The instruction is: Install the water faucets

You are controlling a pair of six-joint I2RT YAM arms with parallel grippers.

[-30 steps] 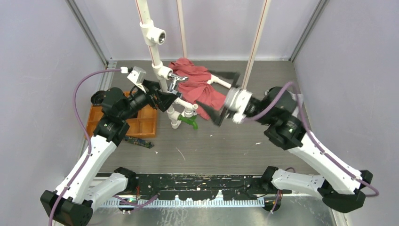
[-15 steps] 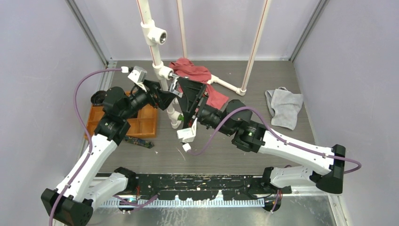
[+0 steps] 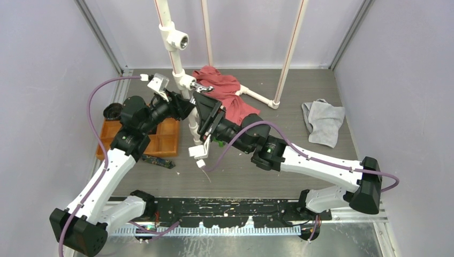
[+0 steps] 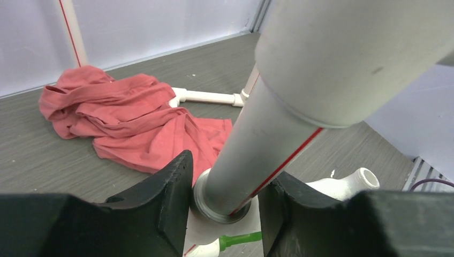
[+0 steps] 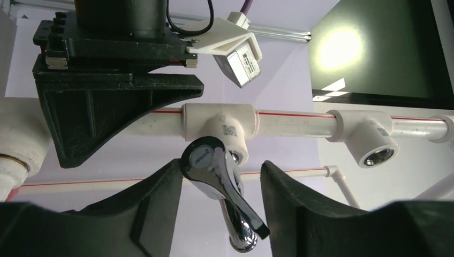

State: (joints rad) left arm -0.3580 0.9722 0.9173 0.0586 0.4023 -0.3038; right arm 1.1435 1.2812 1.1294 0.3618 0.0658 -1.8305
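A silver water faucet (image 5: pixel 219 176) with a lever handle sits screwed into a tee fitting (image 5: pixel 219 120) of the upright white pipe (image 3: pixel 174 59). My right gripper (image 5: pixel 220 166) is closing on that faucet, one finger near its cap and the other at the lever tip. From above, the faucet (image 3: pixel 204 89) shows just over the right gripper (image 3: pixel 203 100). Lower down, my left gripper (image 4: pixel 230 171) is shut on the white pipe (image 4: pixel 300 80), a finger on each side just above a collar. A green tap (image 4: pixel 241 240) pokes out of the fitting below.
A red cloth (image 3: pixel 225 88) lies behind the pipe and a grey cloth (image 3: pixel 324 120) at the right. An orange tray (image 3: pixel 160 139) sits under the left arm, with a dark tool (image 3: pixel 160 160) beside it. Higher on the pipe is an open tee fitting (image 3: pixel 179 40).
My right arm swung in from the right to the pipe, and its jaws began to close around the silver faucet. The left jaws closed onto the white pipe.
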